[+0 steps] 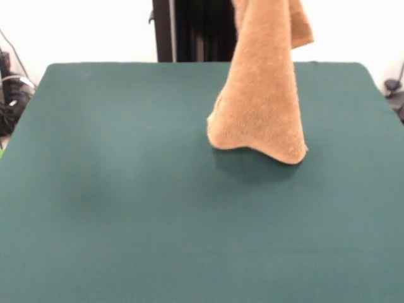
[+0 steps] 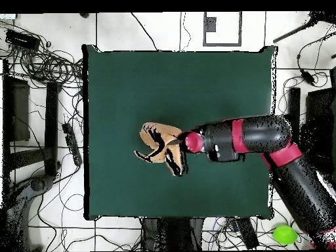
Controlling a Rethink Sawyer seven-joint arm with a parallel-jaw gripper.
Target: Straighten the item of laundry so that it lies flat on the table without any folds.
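From the front, the small tan-orange terry towel (image 1: 262, 95) is seen hanging in a bunched drape from above, its lower end just over the dark green cloth-covered table (image 1: 113, 208). From overhead, the towel (image 2: 157, 146) is seen at the tip of the red and black arm (image 2: 256, 136); whether the gripper is spread or pinching cannot be told.

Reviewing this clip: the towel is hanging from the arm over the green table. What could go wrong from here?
1. The towel hangs bunched in a narrow drape, only its lower end at the table. Lowered straight down, it would likely pile into folds rather than spread flat.
2. In the overhead view the arm covers the grasp point, so the hold cannot be judged; a small pinch could slip during a drag.
3. A flap hangs behind the main drape and may get tucked underneath.
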